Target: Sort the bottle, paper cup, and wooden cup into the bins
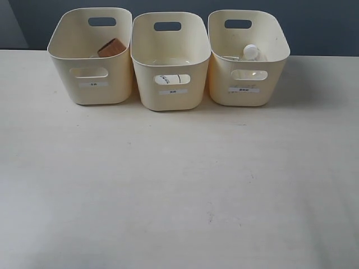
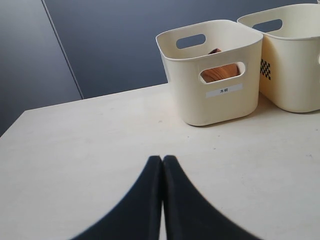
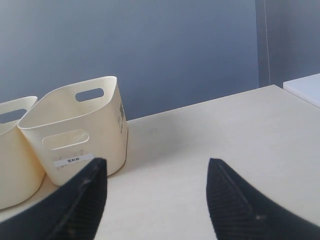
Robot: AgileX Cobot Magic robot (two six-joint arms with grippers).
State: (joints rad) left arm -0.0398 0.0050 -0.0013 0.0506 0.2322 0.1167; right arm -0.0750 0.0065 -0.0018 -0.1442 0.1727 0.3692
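Currently wooden cup sits in left bin, paper cup shows through middle bin handle slot, and bottle lies in right bin. Left gripper pressed together, empty. Right gripper partly open, empty. Both above table.

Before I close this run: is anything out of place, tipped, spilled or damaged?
Nothing stands out. The three bins stand upright in a row. The wooden cup lies tilted inside the left one, the bottle leans inside the right one, and the paper cup shows through the middle bin's handle hole. No spill shows.
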